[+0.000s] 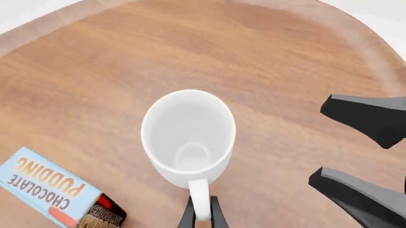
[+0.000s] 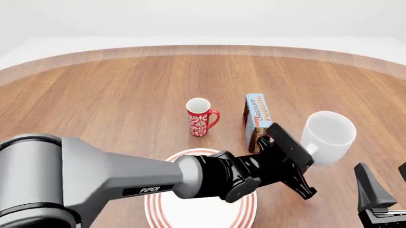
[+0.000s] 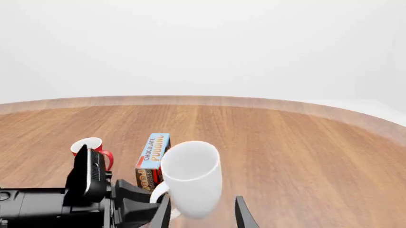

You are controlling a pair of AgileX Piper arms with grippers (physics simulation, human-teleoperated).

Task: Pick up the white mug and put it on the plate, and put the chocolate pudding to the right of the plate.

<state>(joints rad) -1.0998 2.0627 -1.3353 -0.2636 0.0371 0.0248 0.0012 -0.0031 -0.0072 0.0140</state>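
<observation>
My left gripper [image 1: 201, 214] is shut on the loop handle of the white mug [image 1: 188, 135]. It holds the mug [image 2: 328, 134] tilted above the table, to the right of the chocolate pudding [image 2: 258, 115]. The pudding carton [image 1: 49, 184] stands on the wood, light-blue face showing. The plate [image 2: 157, 209] with red rings lies at the near edge, mostly hidden under my left arm. My right gripper [image 2: 383, 183] is open and empty, near and to the right of the mug. Its fingers [image 1: 371, 118] show in the left wrist view. In the right wrist view the mug [image 3: 191, 175] hangs just beyond my right gripper [image 3: 204, 214].
A red mug with white pattern [image 2: 199, 117] stands upright left of the pudding, behind the plate; it also shows in the right wrist view [image 3: 89, 145]. The round wooden table [image 2: 108, 95] has a pale rim at the far side.
</observation>
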